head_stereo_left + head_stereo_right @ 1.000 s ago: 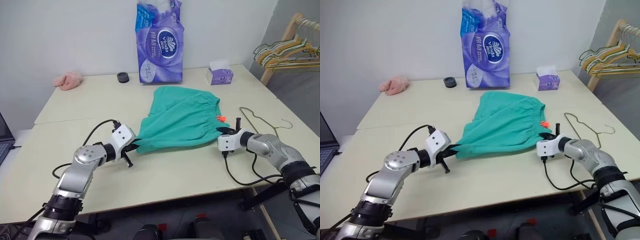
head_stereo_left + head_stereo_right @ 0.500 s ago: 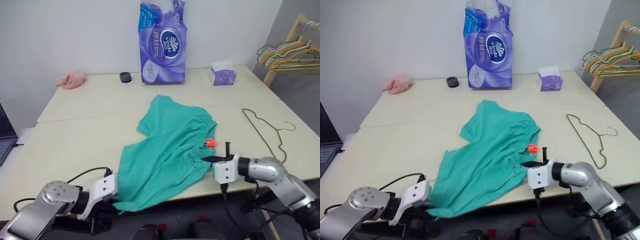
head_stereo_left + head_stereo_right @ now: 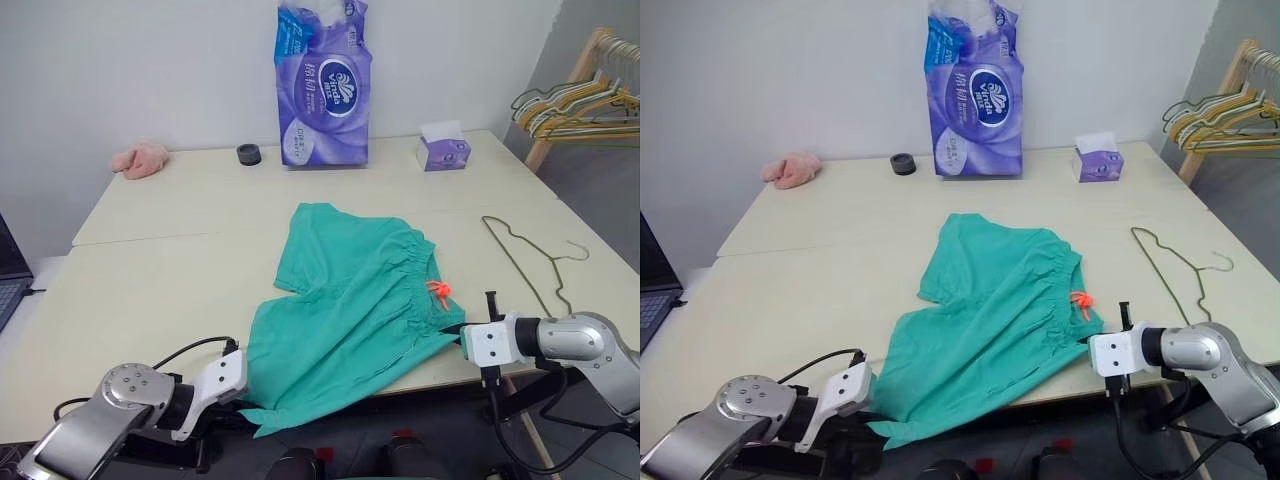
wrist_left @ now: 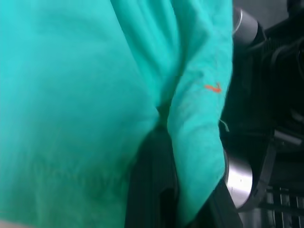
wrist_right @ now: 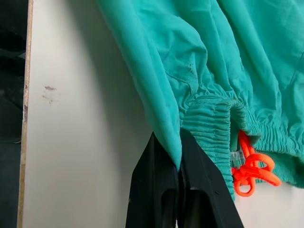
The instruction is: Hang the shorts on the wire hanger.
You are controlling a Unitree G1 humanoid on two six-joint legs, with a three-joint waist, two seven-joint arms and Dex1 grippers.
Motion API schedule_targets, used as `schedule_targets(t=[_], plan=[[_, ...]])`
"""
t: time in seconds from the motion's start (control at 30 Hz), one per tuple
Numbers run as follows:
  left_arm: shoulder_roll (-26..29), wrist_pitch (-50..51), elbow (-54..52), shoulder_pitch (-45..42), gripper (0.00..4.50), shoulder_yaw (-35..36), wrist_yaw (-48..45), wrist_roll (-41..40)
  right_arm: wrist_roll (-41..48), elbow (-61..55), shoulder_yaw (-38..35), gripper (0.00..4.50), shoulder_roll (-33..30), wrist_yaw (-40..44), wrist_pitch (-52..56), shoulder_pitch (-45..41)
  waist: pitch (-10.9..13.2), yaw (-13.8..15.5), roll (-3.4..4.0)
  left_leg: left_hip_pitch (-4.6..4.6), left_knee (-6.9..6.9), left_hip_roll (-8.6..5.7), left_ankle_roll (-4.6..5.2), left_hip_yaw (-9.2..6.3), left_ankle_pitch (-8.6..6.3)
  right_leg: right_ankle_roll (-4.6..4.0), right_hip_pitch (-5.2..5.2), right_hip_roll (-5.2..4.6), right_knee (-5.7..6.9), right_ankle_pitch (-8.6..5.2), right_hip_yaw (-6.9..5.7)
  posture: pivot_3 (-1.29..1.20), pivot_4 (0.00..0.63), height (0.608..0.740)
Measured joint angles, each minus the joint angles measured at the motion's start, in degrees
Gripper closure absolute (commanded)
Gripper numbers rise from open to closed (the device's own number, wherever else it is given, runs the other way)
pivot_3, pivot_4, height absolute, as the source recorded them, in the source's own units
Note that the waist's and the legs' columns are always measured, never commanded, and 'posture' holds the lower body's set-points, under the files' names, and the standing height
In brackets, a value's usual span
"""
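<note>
The teal-green shorts lie spread near the table's front edge, with a leg hem drooping over it. An orange cord shows at the gathered waistband. My left gripper is below the front edge, shut on the shorts' leg hem; its dark fingers pinch the fabric. At the front right, my right gripper is shut on a fold of the shorts beside the waistband. The wire hanger lies flat on the table to the right of the shorts, apart from them.
A purple tissue-roll pack, a small tissue box, a black round object and a pink cloth stand along the table's back. A wooden rack with bunched hangers is at far right. A laptop is at left.
Both grippers have drawn back toward the table's front edge, dragging the shorts with them. The shorts went from bunched mid-table to spread out, and the right gripper has moved right.
</note>
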Motion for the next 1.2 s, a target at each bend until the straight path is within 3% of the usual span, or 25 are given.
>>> schedule_targets(t=[0.03,0.13,0.5,0.6,0.7,0.8,0.97,1.1,1.2], plan=[[-0.41,0.34,-0.11,0.0,4.31,-0.01,0.18,-0.33,0.06,-0.54,0.0,4.49,-0.01,0.56,0.47,0.12,0.0,0.04,0.0,0.0,0.0,0.0,0.01,0.01,-0.01,0.01,0.0,0.0,0.0,0.0,0.0,-0.13,0.04,0.74],[-1.38,2.95,-0.53,0.11,3.65,0.02,1.06,-2.39,0.47,-2.19,0.02,3.91,-0.39,2.15,1.82,1.57,0.0,0.11,-0.01,0.0,0.01,0.01,0.02,0.02,-0.01,0.27,0.01,0.0,0.0,-0.16,0.0,-0.13,0.039,0.74],[-2.49,2.92,-1.54,-0.68,0.37,0.04,2.21,-3.73,1.55,-0.81,-4.61,0.2,-7.9,6.85,3.06,3.35,-0.03,0.14,0.04,0.05,0.05,0.07,0.03,0.14,-0.01,0.3,0.03,0.01,0.02,-0.13,0.03,-0.13,0.032,0.74],[-6.85,2.89,-1.27,-3.61,0.37,1.05,4.96,-5.05,7.04,-0.18,-10.43,0.2,-8.21,7.49,8.64,4.22,-0.02,0.33,0.02,0.02,0.11,0.08,0.03,0.13,0.0,0.31,0.05,0.01,0.03,-0.1,0.04,-0.14,0.032,0.74],[-14.35,4.28,-1.17,-10.35,0.37,4.19,10.68,-8.73,15.44,-2.14,-19.08,0.2,-3.64,4.92,19.45,4.63,-0.09,0.45,-0.17,0.01,0.14,0.13,0.01,0.07,0.0,0.27,0.07,0.05,0.02,-0.05,-0.03,-0.14,0.032,0.74],[-16.74,5.05,-1.18,-14.24,0.37,6.11,14.77,-9.78,19.56,-3.95,-23.02,0.2,0.18,1.23,27.08,5.54,-0.18,0.23,-0.17,0.02,0.11,0.15,-0.02,0.13,-0.01,0.03,0.05,0.06,0.02,0.09,0.04,-0.15,0.033,0.74],[-21.83,0.54,-0.15,-23.47,0.37,3.65,20.64,-4.76,20.01,-3.37,-27.13,0.2,11.4,-14.38,40.83,5.08,-0.23,0.04,-0.15,0.02,0.14,0.1,-0.06,0.36,0.01,0.08,0.01,0.06,0.01,0.14,0.3,-0.17,0.037,0.74],[-21.98,3.33,-1.87,-26.38,0.37,2.3,19.5,-7.79,19.91,0.87,-29.91,0.2,14.24,-21.68,46.78,1.04,-0.23,-0.35,-0.13,0.03,0.13,0.1,-0.05,0.52,0.01,0.1,-0.05,0.08,0.03,0.15,0.45,-0.17,0.038,0.74],[-13.36,7.98,-6.8,-24.63,0.37,1.86,11.38,-13.72,20.85,3.31,-34.26,0.2,14.36,-24.56,48.76,-0.86,-0.29,-1.02,-0.02,0.04,0.03,0.14,-0.07,0.51,0.0,-0.01,-0.08,0.14,0.03,0.07,0.45,-0.18,0.037,0.74]])
